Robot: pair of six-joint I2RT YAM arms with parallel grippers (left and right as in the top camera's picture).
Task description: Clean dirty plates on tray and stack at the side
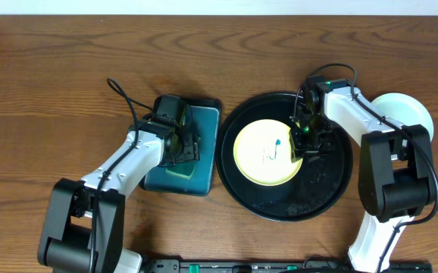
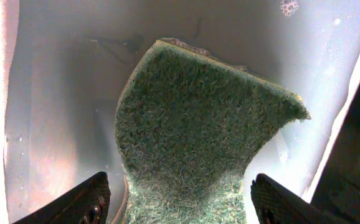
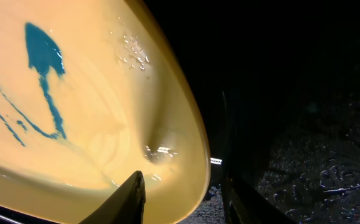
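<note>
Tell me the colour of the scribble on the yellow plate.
Teal-blue scribble on the pale yellow plate; right wrist view shows it best.

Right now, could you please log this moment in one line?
left gripper: astride sponge, teal tray | right gripper: astride yellow plate rim | black tray: yellow plate, teal marks visible

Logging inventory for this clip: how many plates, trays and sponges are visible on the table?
Plates: 2 (pale yellow round plate, pale mint-white round plate, any beneath hidden)
Trays: 2 (round glossy black tray, rectangular teal tray)
Sponges: 1 (green sponge)
Total: 5
</note>
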